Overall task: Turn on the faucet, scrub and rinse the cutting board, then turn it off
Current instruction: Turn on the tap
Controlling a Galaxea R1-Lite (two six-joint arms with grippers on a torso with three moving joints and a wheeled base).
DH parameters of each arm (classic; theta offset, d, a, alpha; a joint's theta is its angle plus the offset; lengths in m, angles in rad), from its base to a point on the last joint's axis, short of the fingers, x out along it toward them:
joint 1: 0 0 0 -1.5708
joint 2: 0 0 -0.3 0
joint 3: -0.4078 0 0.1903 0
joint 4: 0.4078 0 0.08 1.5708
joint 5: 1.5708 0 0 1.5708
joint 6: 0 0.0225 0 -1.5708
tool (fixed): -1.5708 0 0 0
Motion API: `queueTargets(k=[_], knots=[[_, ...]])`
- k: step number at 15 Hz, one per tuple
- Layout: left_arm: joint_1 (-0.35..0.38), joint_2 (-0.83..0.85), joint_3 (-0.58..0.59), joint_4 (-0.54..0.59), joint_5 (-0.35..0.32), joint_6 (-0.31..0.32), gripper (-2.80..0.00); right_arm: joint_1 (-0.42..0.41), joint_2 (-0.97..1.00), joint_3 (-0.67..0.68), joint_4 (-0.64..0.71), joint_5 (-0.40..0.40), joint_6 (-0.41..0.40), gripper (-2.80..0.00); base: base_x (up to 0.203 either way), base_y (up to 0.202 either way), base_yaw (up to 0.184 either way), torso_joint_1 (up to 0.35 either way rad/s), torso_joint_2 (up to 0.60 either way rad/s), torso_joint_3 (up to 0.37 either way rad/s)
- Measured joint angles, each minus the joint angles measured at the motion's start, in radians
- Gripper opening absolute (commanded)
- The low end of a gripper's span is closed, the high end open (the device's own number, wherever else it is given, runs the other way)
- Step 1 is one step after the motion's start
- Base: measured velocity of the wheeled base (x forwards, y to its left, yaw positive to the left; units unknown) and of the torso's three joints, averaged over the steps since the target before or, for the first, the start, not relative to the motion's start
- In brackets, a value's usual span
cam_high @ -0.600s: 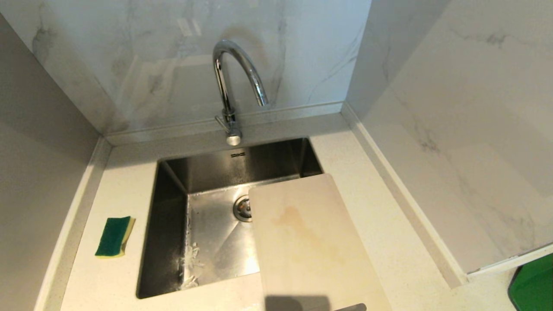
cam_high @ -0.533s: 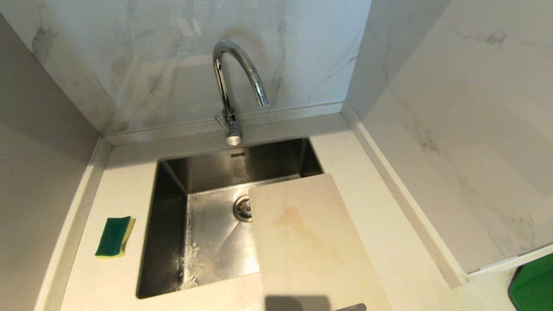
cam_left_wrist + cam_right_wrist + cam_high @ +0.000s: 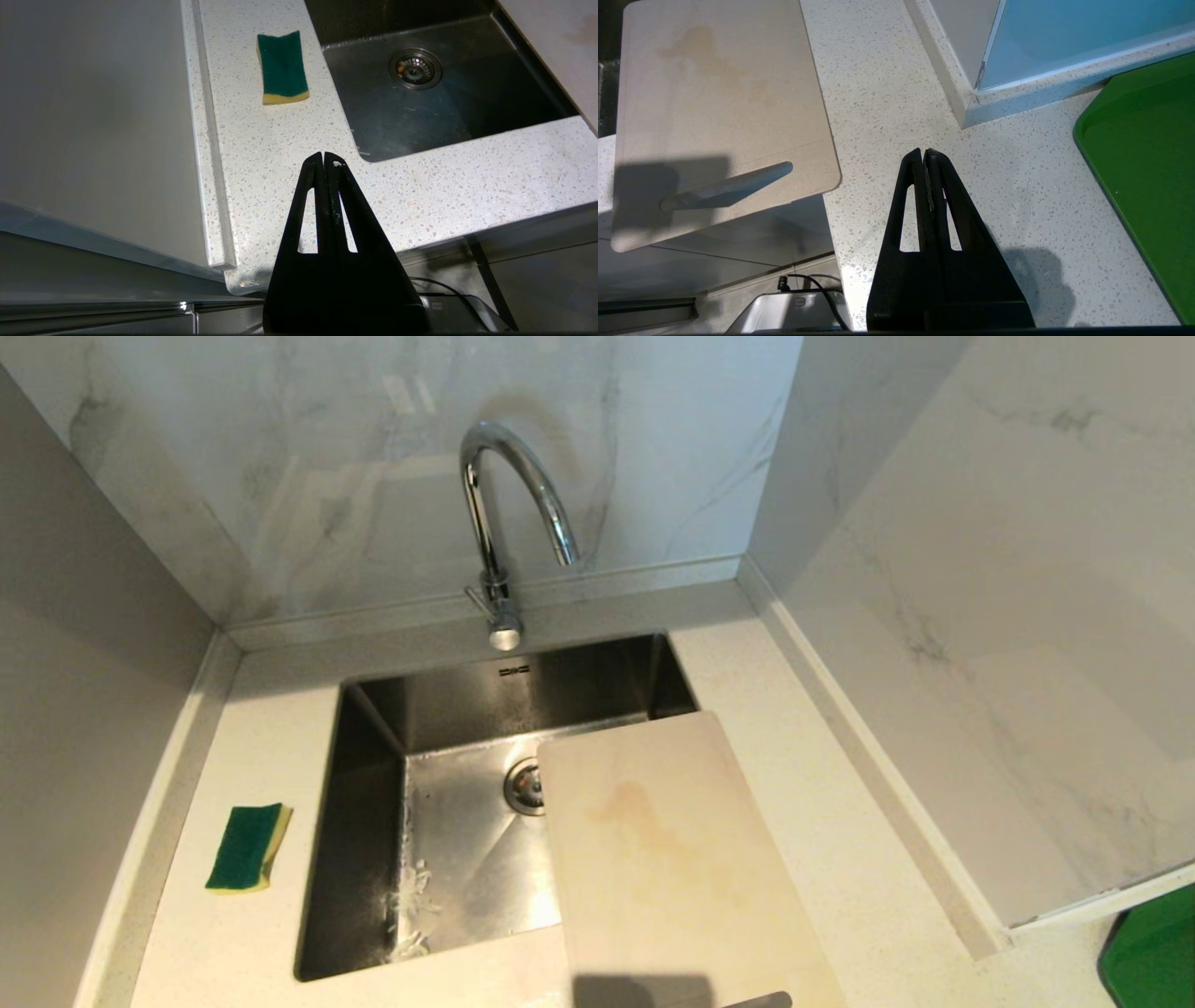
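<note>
lying across the sink's [image 3: 373, 747] right rim, the cutting board [image 3: 667, 859] overhangs the counter's front edge; faucet [image 3: 504, 504] stands behind; left gripper [image 3: 324, 156] and right gripper [image 3: 923, 153], both pressed together, hover empty.

We see the faucet [image 3: 509, 523] at twelve o'clock behind the sink [image 3: 373, 821], a tall shiny chrome gooseneck standing upright, its arched spout curving toward five o'clock and ending above the basin's back edge. A small thin lever juts from its base toward nine o'clock. No water runs from it. The cutting board [image 3: 672, 859] lies flat at five o'clock, cream-white and rectangular with rounded corners, bridging the sink's right side and the surface [image 3: 822, 784]. A faint yellowish-brown stain marks its middle, and its near end with the tapered handle slot [image 3: 726, 186] overhangs the surface's front edge.
</note>
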Motion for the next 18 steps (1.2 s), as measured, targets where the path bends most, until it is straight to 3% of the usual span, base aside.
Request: queueTargets(k=[9, 13, 18], knots=[[0.000, 0.008, -0.053, 0.020, -0.017, 0.039, -2.80, 0.000, 0.000, 0.000, 0.000, 0.000, 0.000, -2.80, 0.000, 0.000, 0.000, 0.000, 0.00, 0.000], [0.000, 0.145, -0.278, 0.075, -0.118, 0.039, -2.80, 0.000, 0.000, 0.000, 0.000, 0.000, 0.000, -2.80, 0.000, 0.000, 0.000, 0.000, 0.00, 0.000], [0.000, 0.458, -0.578, 0.084, -0.280, 0.054, -2.80, 0.000, 0.000, 0.000, 0.000, 0.000, 0.000, -2.80, 0.000, 0.000, 0.000, 0.000, 0.00, 0.000]])
